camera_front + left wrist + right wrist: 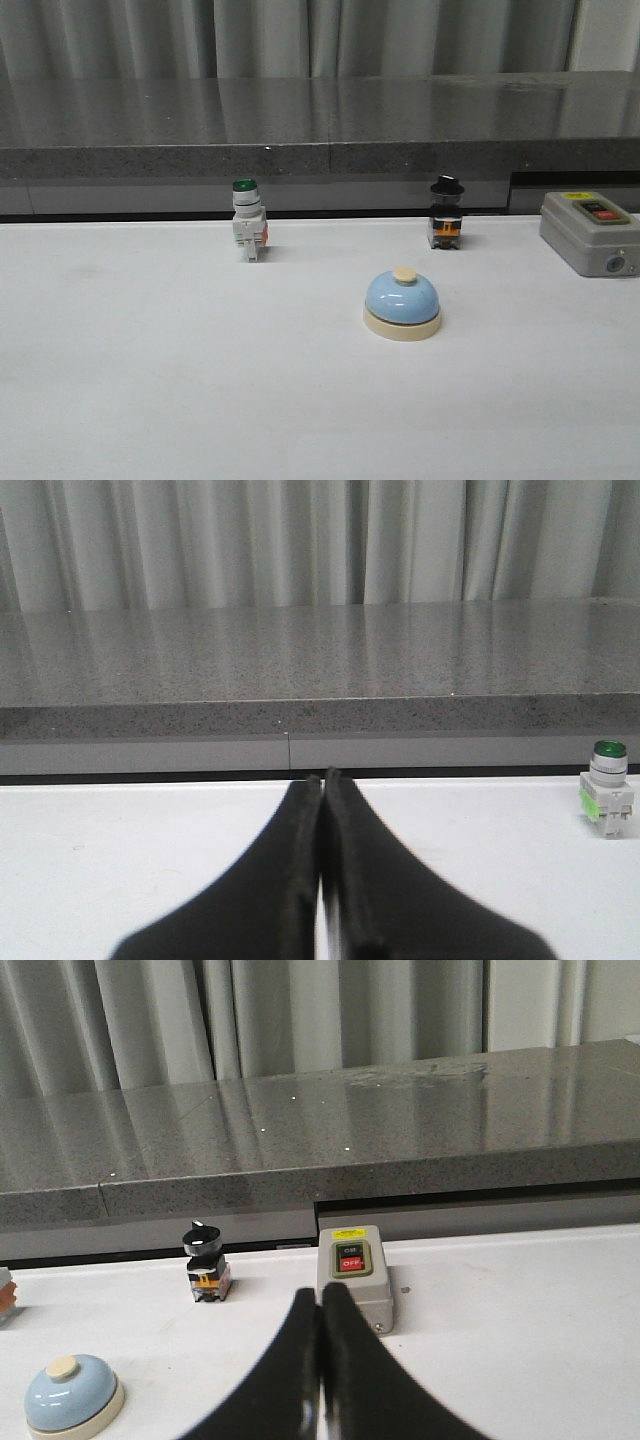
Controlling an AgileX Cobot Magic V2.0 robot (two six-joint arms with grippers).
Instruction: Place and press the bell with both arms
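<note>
- Both end effectors are pressed together with nothing between them: the left gripper, seen in its wrist view, shows two black fingers meeting in a thin seam, and the right gripper looks the same in its own view.
- Neither arm appears in the front view, so both seem held back from the work area.
- Sitting upright on the white table is the small light-blue dome-shaped bell with a cream base and cream button, a little right of centre and well apart from both grippers; the right wrist view also catches it.
- As a judgement, the task looks finished: the bell is ungrasped and both grippers are shut and at rest, so no picking, placing or pressing appears to remain.
- Behind the bell stand a white push-button switch with a green cap and a black-knobbed selector switch, both near the dark stone ledge.
- At the far right rests a grey box with red and black buttons.
- Nothing lies directly around the bell; the grey box sits nearest the right gripper's line of approach.
</note>
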